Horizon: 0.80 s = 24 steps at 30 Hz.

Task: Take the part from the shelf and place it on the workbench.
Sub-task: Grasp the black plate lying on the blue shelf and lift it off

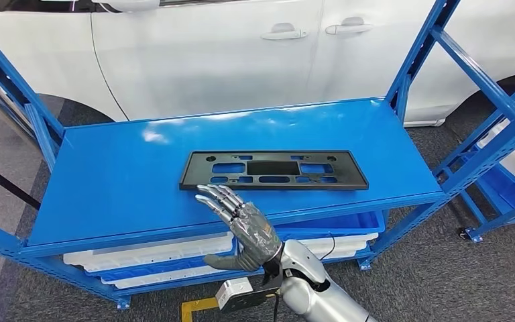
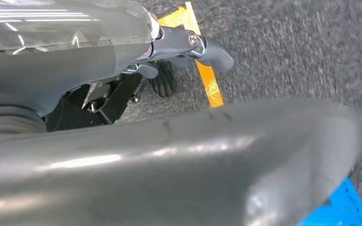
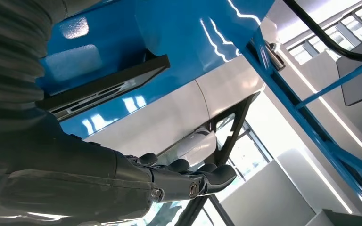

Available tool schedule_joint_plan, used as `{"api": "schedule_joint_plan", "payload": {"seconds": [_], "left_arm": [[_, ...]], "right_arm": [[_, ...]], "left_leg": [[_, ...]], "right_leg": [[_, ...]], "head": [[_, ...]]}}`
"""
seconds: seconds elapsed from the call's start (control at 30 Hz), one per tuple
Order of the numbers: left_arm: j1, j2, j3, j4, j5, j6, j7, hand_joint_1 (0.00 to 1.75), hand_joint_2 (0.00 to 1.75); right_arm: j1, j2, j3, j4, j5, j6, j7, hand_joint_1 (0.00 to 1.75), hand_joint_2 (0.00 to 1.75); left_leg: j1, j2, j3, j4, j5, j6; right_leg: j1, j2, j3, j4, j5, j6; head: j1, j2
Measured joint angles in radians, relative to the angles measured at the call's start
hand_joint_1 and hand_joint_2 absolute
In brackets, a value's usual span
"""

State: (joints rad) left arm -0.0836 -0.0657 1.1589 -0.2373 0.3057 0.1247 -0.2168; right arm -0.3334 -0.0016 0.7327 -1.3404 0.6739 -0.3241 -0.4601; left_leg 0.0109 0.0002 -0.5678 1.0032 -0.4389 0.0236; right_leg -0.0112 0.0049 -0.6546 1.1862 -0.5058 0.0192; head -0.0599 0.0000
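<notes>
Black and flat, the part (image 1: 273, 170) is laid on the blue shelf (image 1: 127, 181), toward its front edge, with a white car (image 1: 208, 54) behind. The right hand (image 1: 240, 225) is held just before the part's near left corner, fingers stretched apart and grasping nothing, not touching it. The left hand (image 2: 179, 52) is seen over grey floor (image 2: 283, 52); its state cannot be told.

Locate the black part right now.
Head view: black part lies flat on the blue shelf, front-centre right, just beyond the right hand.
</notes>
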Motion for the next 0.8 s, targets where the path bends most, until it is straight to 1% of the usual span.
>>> {"api": "schedule_joint_plan", "payload": {"seconds": [0.03, 0.07, 0.1, 0.17, 0.23, 0.27, 0.3, 0.37, 0.4, 0.43, 0.47, 0.5, 0.53, 0.57, 0.6, 0.63, 0.67, 0.73, 0.77, 0.8], "left_arm": [[0.0, -0.001, 0.0, 0.0, 0.0, 0.0, 0.0, 0.0, 0.0], [0.0, -0.001, 0.0, 0.0, 0.0, 0.0, 0.0, 0.0, 0.0], [0.0, -0.002, 0.0, 0.0, 0.0, 0.0, 0.001, 0.0, 0.0], [-0.001, -0.002, 0.0, 0.0, 0.0, 0.001, 0.002, 0.0, 0.0], [-0.002, -0.002, 0.0, 0.0, 0.0, 0.004, 0.003, 0.0, 0.0], [-0.003, -0.002, 0.0, 0.0, 0.0, 0.006, 0.004, 0.0, 0.0], [-0.003, -0.002, 0.0, 0.0, 0.0, 0.007, 0.004, 0.0, 0.0], [-0.002, -0.003, 0.0, 0.0, 0.0, 0.009, 0.005, 0.0, 0.0], [-0.001, -0.002, 0.0, 0.0, 0.0, 0.009, 0.005, 0.0, 0.0], [0.0, -0.002, 0.0, 0.0, 0.0, 0.009, 0.005, 0.0, 0.0], [0.001, -0.001, 0.0, 0.0, 0.0, 0.008, 0.004, 0.0, 0.0], [0.002, 0.0, 0.0, 0.0, 0.0, 0.008, 0.004, 0.0, 0.0], [0.002, 0.0, 0.0, 0.0, 0.0, 0.007, 0.004, 0.0, 0.0], [0.001, 0.001, 0.0, 0.0, 0.0, 0.006, 0.003, 0.0, 0.0], [0.001, 0.001, 0.0, 0.0, 0.0, 0.006, 0.003, 0.0, 0.0], [0.001, 0.001, 0.0, 0.0, 0.0, 0.005, 0.002, 0.0, 0.0], [0.001, 0.001, 0.0, 0.0, 0.0, 0.004, 0.001, 0.0, 0.0], [0.002, 0.001, -0.002, 0.0, 0.0, 0.0, -0.002, 0.0, 0.0], [0.002, 0.001, -0.003, 0.0, 0.0, -0.001, -0.003, 0.0, 0.0], [0.001, 0.001, -0.004, 0.0, 0.0, -0.002, -0.004, 0.0, 0.0]], "right_arm": [[-0.005, 0.002, 0.002, 0.005, 0.0, 0.0, 0.0, 0.0, 1.75], [-0.01, 0.004, 0.004, 0.01, 0.002, 0.0, 0.001, 0.0, 1.75], [-0.015, 0.005, 0.006, 0.015, 0.007, 0.0, 0.004, 0.0, 1.75], [-0.028, 0.01, 0.016, 0.033, 0.025, -0.004, 0.015, 0.0, 1.75], [-0.046, 0.021, 0.028, 0.061, 0.052, -0.023, 0.032, 0.0, 1.75], [-0.058, 0.029, 0.035, 0.078, 0.068, -0.038, 0.041, 0.0, 1.75], [-0.069, 0.037, 0.041, 0.096, 0.085, -0.056, 0.051, 0.0, 1.75], [-0.086, 0.051, 0.054, 0.133, 0.121, -0.089, 0.073, 0.0, 1.75], [-0.093, 0.057, 0.062, 0.153, 0.14, -0.103, 0.086, 0.0, 1.75], [-0.098, 0.063, 0.069, 0.171, 0.156, -0.113, 0.098, 0.0, 1.75], [-0.103, 0.07, 0.076, 0.187, 0.17, -0.121, 0.109, 0.0, 1.75], [-0.109, 0.076, 0.081, 0.2, 0.179, -0.127, 0.115, 0.0, 1.75], [-0.114, 0.082, 0.086, 0.209, 0.186, -0.131, 0.12, 0.0, 1.75], [-0.119, 0.087, 0.09, 0.217, 0.192, -0.136, 0.124, 0.0, 1.75], [-0.125, 0.091, 0.094, 0.224, 0.2, -0.142, 0.13, 0.0, 1.75], [-0.129, 0.095, 0.099, 0.232, 0.212, -0.151, 0.139, 0.0, 1.75], [-0.132, 0.099, 0.103, 0.24, 0.227, -0.16, 0.151, 0.0, 1.75], [-0.137, 0.112, 0.114, 0.261, 0.263, -0.187, 0.18, 0.0, 1.75], [-0.14, 0.12, 0.119, 0.272, 0.28, -0.202, 0.193, 0.0, 1.75], [-0.144, 0.129, 0.123, 0.288, 0.299, -0.222, 0.208, 0.0, 1.75]], "left_leg": [[-0.001, 0.0, 0.001, 0.001, -0.002, -0.003], [-0.003, -0.001, 0.001, 0.003, -0.003, -0.007], [-0.004, -0.001, 0.0, 0.003, -0.004, -0.012], [-0.005, -0.001, 0.0, 0.001, -0.004, -0.024], [-0.004, 0.0, -0.002, 0.01, -0.012, -0.035], [-0.003, 0.0, -0.013, 0.036, -0.03, -0.039], [-0.001, 0.0, -0.034, 0.084, -0.058, -0.043], [0.001, -0.001, -0.099, 0.22, -0.121, -0.049], [0.001, 0.0, -0.126, 0.272, -0.136, -0.051], [0.002, 0.0, -0.137, 0.29, -0.131, -0.052], [0.002, 0.0, -0.127, 0.264, -0.106, -0.052], [0.002, 0.0, -0.099, 0.202, -0.068, -0.05], [0.002, 0.0, -0.064, 0.127, -0.035, -0.048], [0.0, 0.0, -0.035, 0.063, -0.011, -0.044], [-0.001, -0.001, -0.017, 0.024, 0.0, -0.039], [-0.003, -0.002, -0.011, 0.01, 0.0, -0.034], [-0.005, -0.002, -0.012, 0.008, 0.0, -0.029], [-0.002, -0.002, -0.011, 0.005, 0.003, -0.019], [0.0, -0.001, -0.01, 0.002, 0.005, -0.013], [0.001, 0.0, -0.01, -0.001, 0.006, -0.008]], "right_leg": [[0.001, 0.0, 0.035, -0.073, 0.03, -0.004], [0.003, 0.0, 0.06, -0.129, 0.049, -0.007], [0.005, 0.0, 0.074, -0.161, 0.056, -0.011], [0.008, 0.002, 0.076, -0.173, 0.055, -0.02], [0.005, 0.002, 0.079, -0.18, 0.059, -0.032], [0.002, 0.001, 0.081, -0.184, 0.062, -0.038], [0.001, 0.001, 0.083, -0.187, 0.063, -0.043], [0.004, 0.0, 0.082, -0.187, 0.063, -0.047], [0.005, -0.001, 0.081, -0.186, 0.062, -0.048], [0.005, -0.001, 0.082, -0.185, 0.062, -0.048], [0.006, 0.0, 0.082, -0.184, 0.06, -0.048], [0.006, 0.001, 0.084, -0.182, 0.058, -0.046], [0.006, 0.002, 0.085, -0.18, 0.056, -0.044], [0.007, 0.002, 0.085, -0.177, 0.054, -0.04], [0.009, 0.002, 0.084, -0.175, 0.052, -0.036], [0.011, 0.003, 0.082, -0.174, 0.052, -0.032], [0.012, 0.003, 0.081, -0.174, 0.052, -0.027], [0.01, 0.003, 0.08, -0.17, 0.046, -0.017], [0.01, 0.002, 0.073, -0.151, 0.032, -0.012], [0.008, 0.001, 0.055, -0.111, 0.007, -0.007]], "head": [[0.0, 0.0], [0.0, 0.0], [0.0, 0.0], [0.0, 0.0], [0.0, 0.0], [0.0, 0.0], [0.0, 0.0], [0.0, 0.0], [0.0, 0.0], [0.0, 0.0], [0.0, 0.0], [0.0, 0.0], [0.0, 0.0], [0.0, 0.0], [0.0, 0.0], [0.0, 0.0], [0.0, 0.0], [0.0, 0.0], [0.0, 0.0], [0.0, 0.0]]}}
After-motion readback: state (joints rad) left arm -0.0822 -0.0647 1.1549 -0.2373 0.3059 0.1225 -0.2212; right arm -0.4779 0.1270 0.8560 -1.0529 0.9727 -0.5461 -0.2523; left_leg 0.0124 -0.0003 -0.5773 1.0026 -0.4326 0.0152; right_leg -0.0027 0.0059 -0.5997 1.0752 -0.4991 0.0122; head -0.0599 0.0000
